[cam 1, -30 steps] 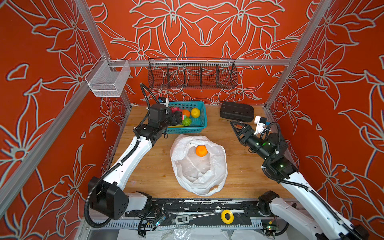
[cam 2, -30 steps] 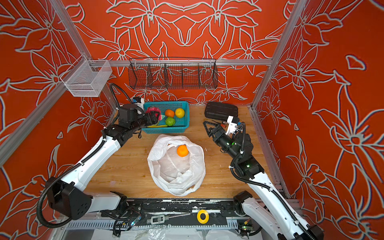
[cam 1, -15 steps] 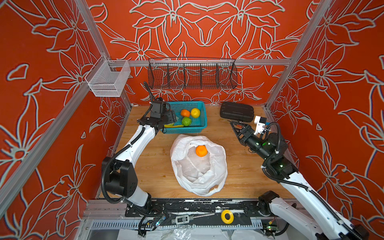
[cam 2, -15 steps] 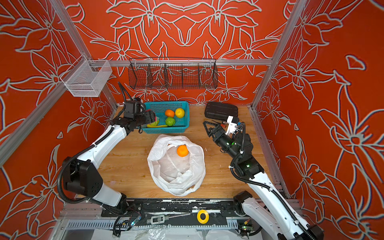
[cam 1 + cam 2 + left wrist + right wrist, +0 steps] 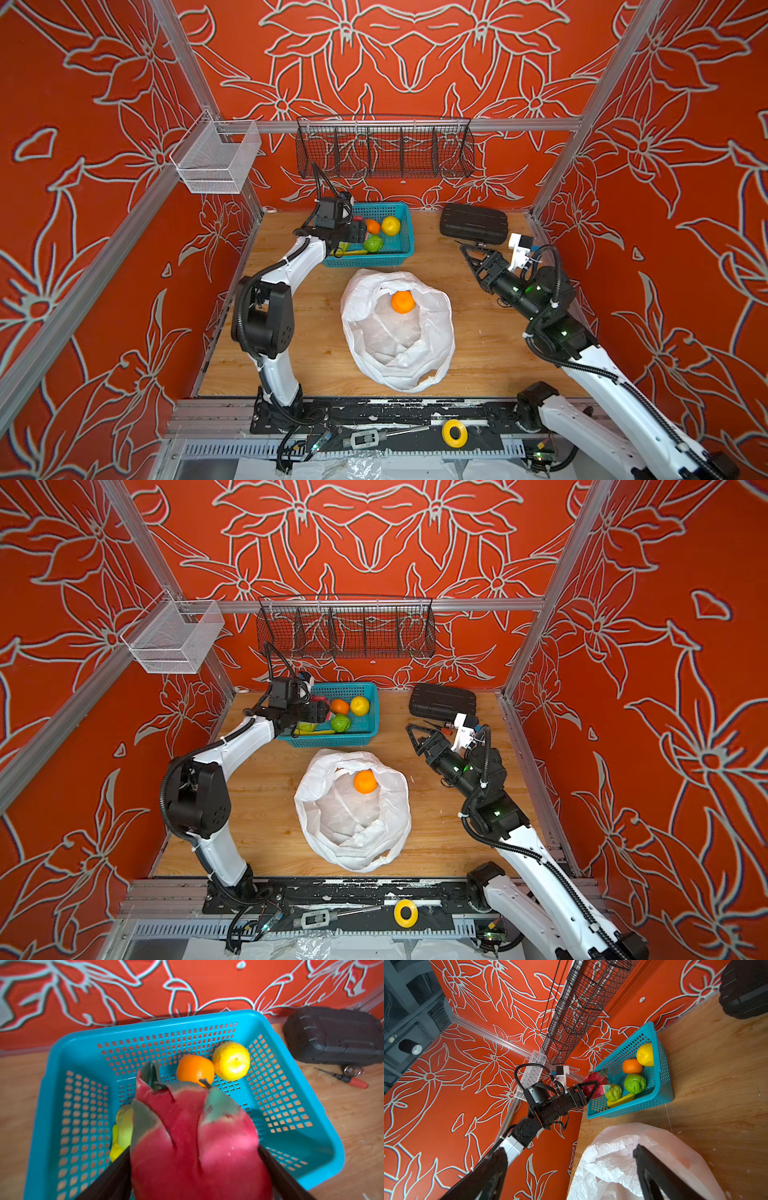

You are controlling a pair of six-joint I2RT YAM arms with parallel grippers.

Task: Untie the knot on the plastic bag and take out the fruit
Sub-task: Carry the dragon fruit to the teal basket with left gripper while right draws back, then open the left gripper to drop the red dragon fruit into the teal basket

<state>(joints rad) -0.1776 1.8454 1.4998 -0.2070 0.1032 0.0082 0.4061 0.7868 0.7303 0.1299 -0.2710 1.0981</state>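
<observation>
Carrying the pink-red scaly toy dragon fruit (image 5: pixel 193 1130) clamped between its two fingers, the left claw (image 5: pixel 591 1087) hangs over the teal perforated plastic basket (image 5: pixel 374 261), probably to drop it beside the fruits lying there. At centre, the thin crinkly white plastic bag (image 5: pixel 399 345) slumps on the wooden tabletop (image 5: pixel 320 353), mouth gaping, no knot showing, one round orange (image 5: pixel 402 301) inside. The right claw (image 5: pixel 420 731), spread wide and empty, hovers to its right, likely waiting its turn.
</observation>
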